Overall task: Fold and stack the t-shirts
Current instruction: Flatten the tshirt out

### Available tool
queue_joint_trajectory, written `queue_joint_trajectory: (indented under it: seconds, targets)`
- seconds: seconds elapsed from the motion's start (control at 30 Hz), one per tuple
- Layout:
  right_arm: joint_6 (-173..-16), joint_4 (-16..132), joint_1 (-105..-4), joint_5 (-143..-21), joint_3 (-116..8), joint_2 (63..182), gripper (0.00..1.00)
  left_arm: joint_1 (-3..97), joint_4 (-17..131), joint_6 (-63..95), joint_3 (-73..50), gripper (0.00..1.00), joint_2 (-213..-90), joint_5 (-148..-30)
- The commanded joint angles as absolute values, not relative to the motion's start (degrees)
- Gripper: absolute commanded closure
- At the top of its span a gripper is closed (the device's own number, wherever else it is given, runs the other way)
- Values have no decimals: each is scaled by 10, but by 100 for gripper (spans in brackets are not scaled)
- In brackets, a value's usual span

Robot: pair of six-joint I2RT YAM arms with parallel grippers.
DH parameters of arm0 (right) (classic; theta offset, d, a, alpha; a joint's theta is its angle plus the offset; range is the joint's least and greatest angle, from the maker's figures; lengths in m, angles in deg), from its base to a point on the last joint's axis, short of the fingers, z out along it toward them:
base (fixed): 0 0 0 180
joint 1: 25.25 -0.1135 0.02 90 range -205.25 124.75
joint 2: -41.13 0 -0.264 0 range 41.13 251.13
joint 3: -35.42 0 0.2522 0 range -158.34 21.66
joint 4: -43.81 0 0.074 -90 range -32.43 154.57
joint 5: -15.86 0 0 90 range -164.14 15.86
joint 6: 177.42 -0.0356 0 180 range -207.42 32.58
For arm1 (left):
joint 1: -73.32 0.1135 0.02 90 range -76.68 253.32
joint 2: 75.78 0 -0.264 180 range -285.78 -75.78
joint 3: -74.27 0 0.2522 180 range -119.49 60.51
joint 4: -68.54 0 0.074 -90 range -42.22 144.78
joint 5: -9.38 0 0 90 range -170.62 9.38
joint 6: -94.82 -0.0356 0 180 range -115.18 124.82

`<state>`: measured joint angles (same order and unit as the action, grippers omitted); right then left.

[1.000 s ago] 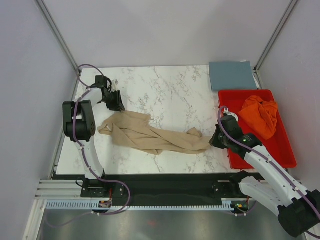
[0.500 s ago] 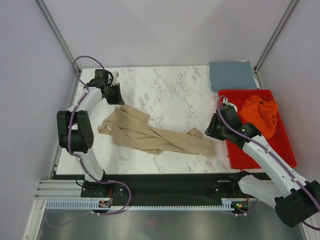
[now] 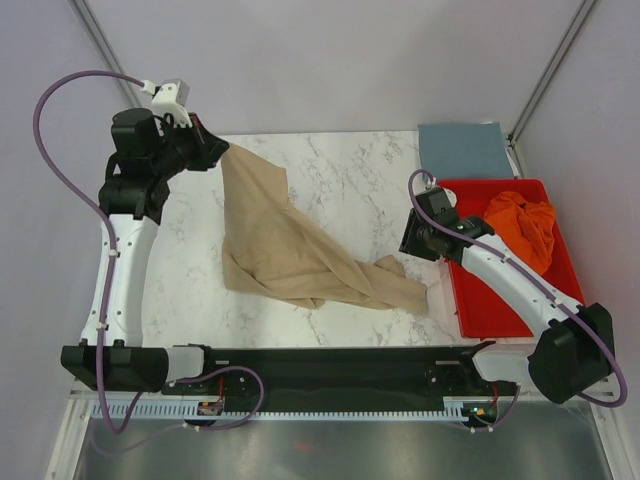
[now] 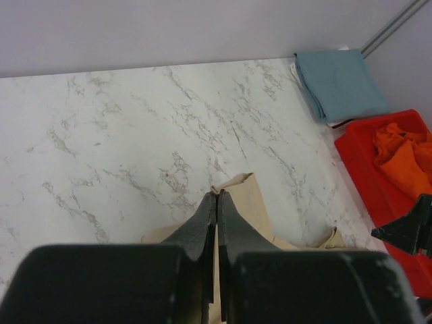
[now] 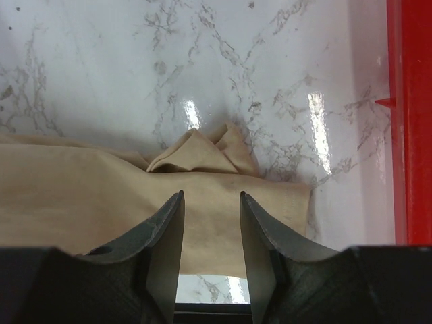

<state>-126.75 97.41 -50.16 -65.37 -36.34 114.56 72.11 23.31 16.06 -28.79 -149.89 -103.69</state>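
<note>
The tan t-shirt point(image 3: 290, 255) is matt cloth, the tabletop point(image 3: 350, 180) glossy marble-look, the tray point(image 3: 485, 315) smooth red plastic.

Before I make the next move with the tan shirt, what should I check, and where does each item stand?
1. Left gripper grip: ok. It is shut on a pinch of the tan t-shirt, with that end raised off the table.
2. Right gripper grip: not ok. It is open over the shirt's right end and holds nothing.
3. Tan t-shirt spread flat: not ok. Its lower part lies bunched and twisted.
4. Layers caught in the left pinch: cannot tell.
5. Blue-grey t-shirt: ok. It is folded at the far right corner, apart from the tan one.
6. Orange t-shirt: not ok. It is crumpled in the red tray.
</note>
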Motion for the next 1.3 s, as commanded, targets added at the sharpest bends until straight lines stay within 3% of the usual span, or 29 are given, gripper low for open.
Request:
queue_joint_trajectory:
  seconds: [0.0, 0.2, 0.43, 0.6, 0.83, 1.27]
  targets:
    - [-1277, 974, -500, -629, -349, 1144, 54, 722, 230, 176, -274, 98, -1498, -1056]
    - [-1351, 1038, -500, -585, -329, 1113, 52, 722, 230, 179, -262, 98, -1493, -1045]
    - [-1495, 1056, -501, -633, -236, 1016, 50, 723, 232, 177, -283, 98, -1502, -984]
    - [-1553, 1077, -503, -653, -196, 964, 50, 724, 232, 191, -295, 98, -1515, -1006]
    - [-1587, 1102, -506, -640, -140, 903, 50, 723, 233, 195, -282, 98, -1515, -1016]
    - [-1623, 1018, -506, -654, -69, 860, 53, 724, 233, 198, -269, 98, -1515, -1022]
